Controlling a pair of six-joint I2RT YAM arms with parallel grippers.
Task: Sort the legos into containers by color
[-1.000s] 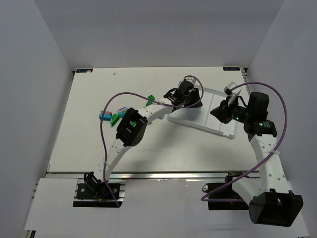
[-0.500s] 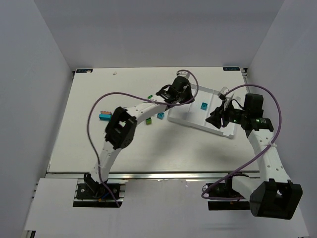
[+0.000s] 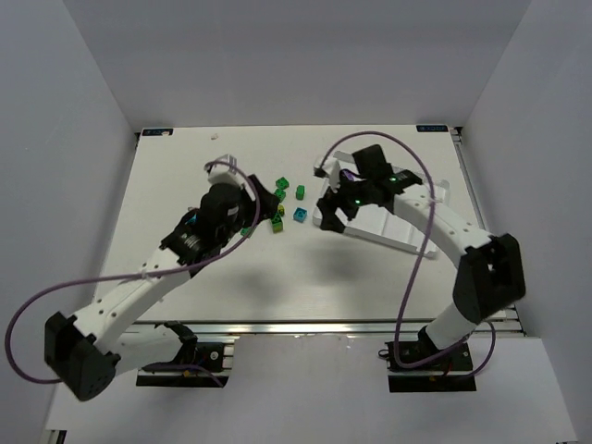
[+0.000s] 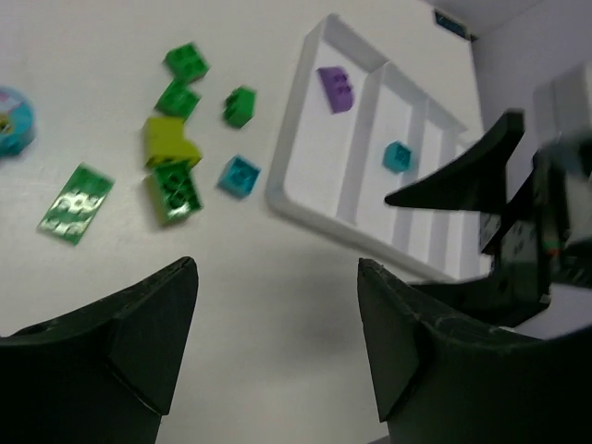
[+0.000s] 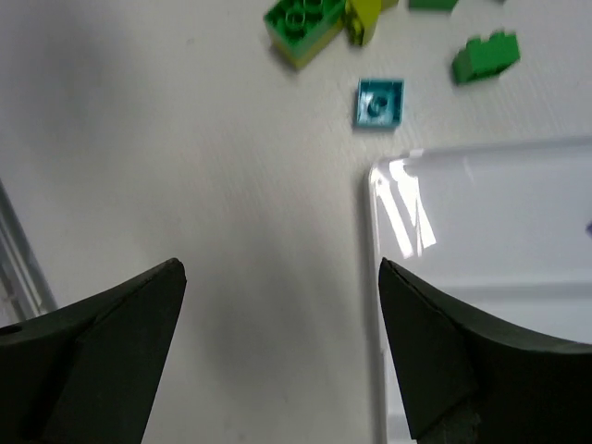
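Observation:
Several loose legos lie on the table left of the tray: green bricks [image 4: 177, 96], a yellow-green one [image 4: 166, 141], a teal one [image 4: 239, 175] and a flat green plate [image 4: 76, 203]. The white tray [image 3: 407, 242] holds a purple brick [image 4: 336, 88] in the compartment nearest the pile and a teal brick [image 4: 399, 155] in the middle one. My left gripper [image 4: 276, 268] hangs open and empty over bare table just short of the pile. My right gripper [image 5: 280, 268] is open and empty over the tray's left corner [image 5: 377, 231], with the loose teal brick [image 5: 379, 103] just beyond it.
A round cyan object [image 4: 11, 120] sits left of the pile. White walls enclose the table on three sides. The two grippers [image 3: 259, 208] [image 3: 328, 205] face each other across the loose bricks, a short distance apart.
My left arm has drawn back from the tray to the loose bricks and its jaws now stand open. My right gripper has swung from the tray's right end to its left end and opened wide.

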